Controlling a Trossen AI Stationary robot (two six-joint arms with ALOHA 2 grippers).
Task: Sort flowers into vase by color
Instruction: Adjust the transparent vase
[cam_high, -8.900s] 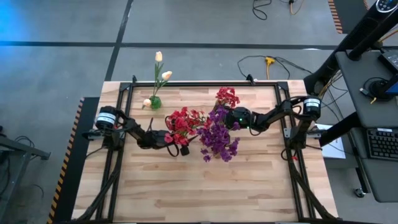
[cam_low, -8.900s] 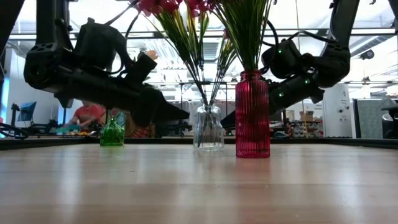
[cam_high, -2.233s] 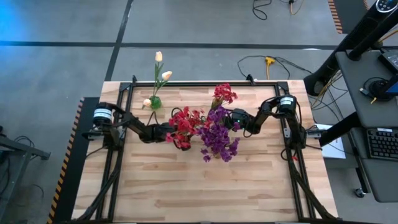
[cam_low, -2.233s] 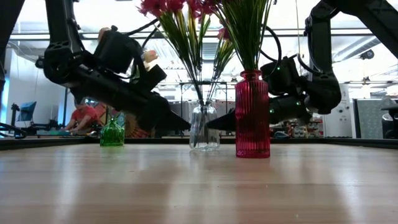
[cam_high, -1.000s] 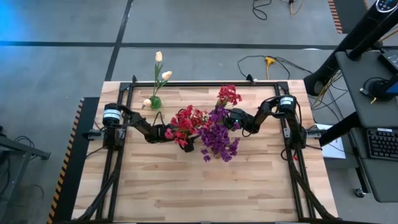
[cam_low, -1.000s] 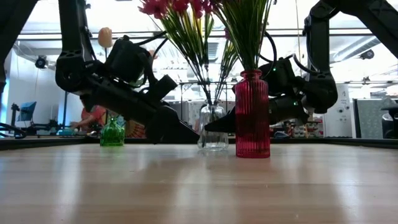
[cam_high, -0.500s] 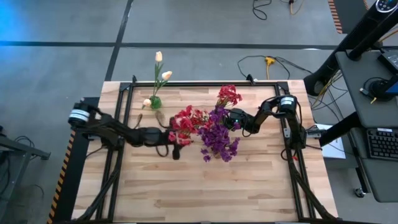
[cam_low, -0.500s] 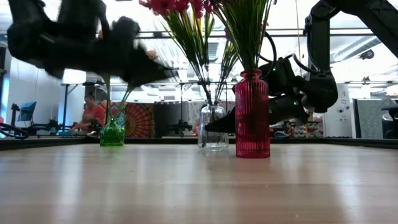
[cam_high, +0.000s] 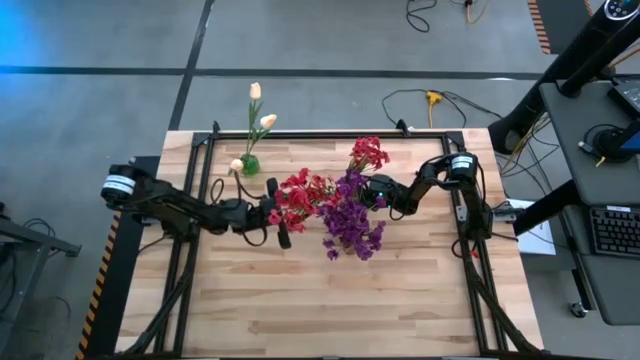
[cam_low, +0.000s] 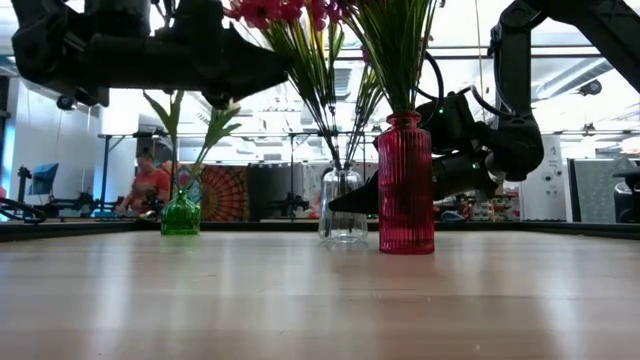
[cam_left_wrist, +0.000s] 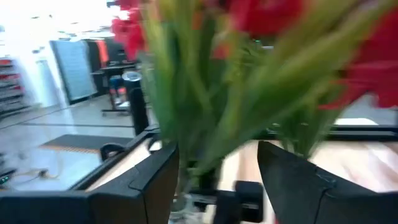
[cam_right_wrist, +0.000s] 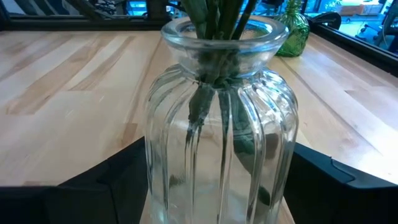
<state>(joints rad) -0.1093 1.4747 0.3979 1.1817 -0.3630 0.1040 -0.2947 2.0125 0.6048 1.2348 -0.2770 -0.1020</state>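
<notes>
**Right hand clamps the clear vase; left hand open at the red stems**

- Right hand (cam_right_wrist: 219, 193): fingers (cam_right_wrist: 118, 186) sit against both sides of the ribbed clear vase (cam_right_wrist: 217, 118), spread wide to take its body. It counts as holding the vase. In the low view this hand (cam_low: 350, 200) comes in low from the right, behind the red ribbed vase (cam_low: 406, 185).
- Left hand (cam_high: 277, 213): left of centre in the high view, at the left edge of the red flowers (cam_high: 300, 195). In the low view its arm (cam_low: 120, 50) is raised across the upper left. The left wrist view shows the fingers (cam_left_wrist: 155, 180) apart with blurred green stems between them. The jaws are open, with no grip visible.
- Red flowers: most of the cluster is at centre, with stems going down into the clear vase. One red sprig (cam_high: 367, 152) leans toward the upper centre-right, and I can't tell which vase it stands in.
- Purple flowers (cam_high: 350, 222): just right of the red ones, at centre of the tabletop (cam_high: 300, 300). Their stems seem to go into the red ribbed vase, but the low view crops the blossoms.
- Cream-yellow tulips (cam_high: 258, 110): in the small green vase (cam_high: 249, 163) near the upper-left edge of the tabletop, well apart from both hands.
- Background, left in the low view: a person in a red top (cam_low: 148, 183).
</notes>
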